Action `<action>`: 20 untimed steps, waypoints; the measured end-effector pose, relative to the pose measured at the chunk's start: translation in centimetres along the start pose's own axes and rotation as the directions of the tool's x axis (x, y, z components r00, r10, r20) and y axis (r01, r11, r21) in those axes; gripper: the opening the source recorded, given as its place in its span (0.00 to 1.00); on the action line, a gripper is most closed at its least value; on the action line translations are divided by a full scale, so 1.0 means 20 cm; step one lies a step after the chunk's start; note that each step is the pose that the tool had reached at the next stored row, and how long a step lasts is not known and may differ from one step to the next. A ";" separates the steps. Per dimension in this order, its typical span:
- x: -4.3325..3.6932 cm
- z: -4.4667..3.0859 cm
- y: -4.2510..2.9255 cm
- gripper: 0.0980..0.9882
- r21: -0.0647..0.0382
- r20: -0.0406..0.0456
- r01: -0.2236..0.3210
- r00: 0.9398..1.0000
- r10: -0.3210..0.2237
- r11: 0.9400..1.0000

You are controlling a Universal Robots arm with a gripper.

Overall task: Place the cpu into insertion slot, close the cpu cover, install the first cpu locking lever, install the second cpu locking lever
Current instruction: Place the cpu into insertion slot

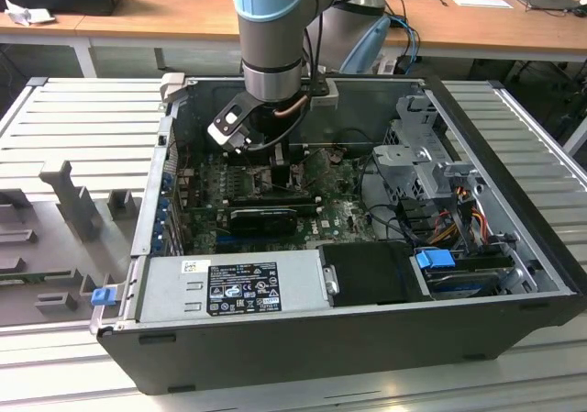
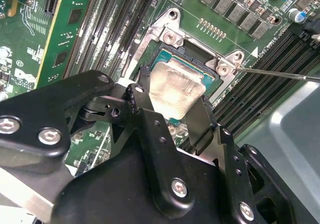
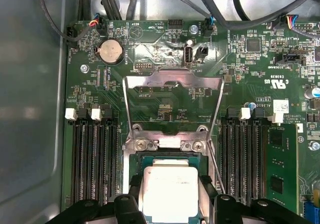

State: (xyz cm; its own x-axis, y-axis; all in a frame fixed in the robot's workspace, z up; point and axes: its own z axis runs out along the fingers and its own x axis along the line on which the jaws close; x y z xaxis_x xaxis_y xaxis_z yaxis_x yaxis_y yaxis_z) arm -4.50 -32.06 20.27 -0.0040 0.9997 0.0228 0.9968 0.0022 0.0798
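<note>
Gripper [image 2: 173, 95], black, two fingers [image 2: 144, 92] clamped on opposite edges of pale silver square cpu [image 2: 177, 84]. Chip sits at black-and-silver square insertion slot [image 3: 150, 159]; seated or just above, can't tell. Dark silver windowed cpu cover [image 3: 172, 78] is swung open beyond slot.

Risk, my read: chip tilted or off-square at release means bent socket pins, so watch your alignment.

Count: one cpu, one slot, one cover, two thin lever rods [image 2: 280, 73] beside slot.

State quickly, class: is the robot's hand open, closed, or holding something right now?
Hand: closed on the cpu, at the insertion slot.
</note>
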 end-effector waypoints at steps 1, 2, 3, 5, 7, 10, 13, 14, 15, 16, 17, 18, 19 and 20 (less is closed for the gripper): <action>0.000 0.000 0.000 0.48 0.000 0.000 0.000 1.000 0.000 1.000; 0.000 0.000 0.000 0.48 0.000 0.001 0.000 1.000 0.000 1.000; 0.000 0.001 0.000 0.48 0.000 0.002 0.000 1.000 0.000 1.000; 0.000 0.000 0.000 0.49 0.000 0.002 0.000 1.000 0.000 1.000; 0.001 0.001 0.000 0.57 0.000 0.002 0.000 1.000 0.000 1.000; 0.005 0.001 0.000 0.57 0.000 0.001 0.000 1.000 0.000 1.000; 0.006 -0.033 0.003 0.57 0.000 0.001 0.000 1.000 0.000 1.000; 0.006 -0.044 0.004 0.41 0.000 0.002 0.000 1.000 0.000 1.000; 0.006 -0.047 0.004 0.41 0.000 0.002 0.000 1.000 0.000 1.000; 0.006 -0.049 0.004 0.33 0.000 0.002 0.000 1.000 0.000 1.000; 0.006 -0.054 0.005 0.27 0.000 0.003 0.000 1.000 0.000 1.000; 0.006 -0.057 0.005 0.20 0.000 0.003 0.000 1.000 0.000 1.000; 0.006 -0.058 0.005 0.20 0.000 0.002 0.000 1.000 0.000 1.000; 0.006 -0.061 0.005 0.13 0.000 0.002 0.000 1.000 0.000 1.000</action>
State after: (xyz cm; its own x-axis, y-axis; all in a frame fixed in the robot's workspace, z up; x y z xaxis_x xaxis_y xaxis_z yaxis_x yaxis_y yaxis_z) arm -4.49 -31.97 21.49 -0.0041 0.9998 0.0204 0.9968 0.0025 0.0795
